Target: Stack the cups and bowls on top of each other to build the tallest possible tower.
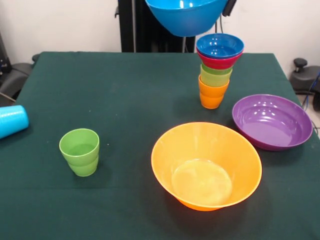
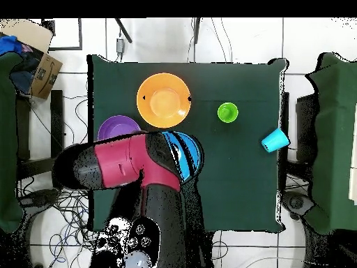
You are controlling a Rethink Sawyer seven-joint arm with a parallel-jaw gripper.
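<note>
blue bowl (image 1: 186,17) aloft above tower (image 1: 216,70) | fingers' grip: cannot tell

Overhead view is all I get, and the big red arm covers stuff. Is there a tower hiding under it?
Observer: Yes. The tower stands beside the purple bowl, with an orange cup at the bottom.
Operator: What's on the very top?
Observer: A small blue bowl, sitting in a red bowl.
Operator: And the blue thing I half see?
Observer: That is a second blue bowl, bigger, up in the air, higher than the tower's top and a little to one side.
</note>
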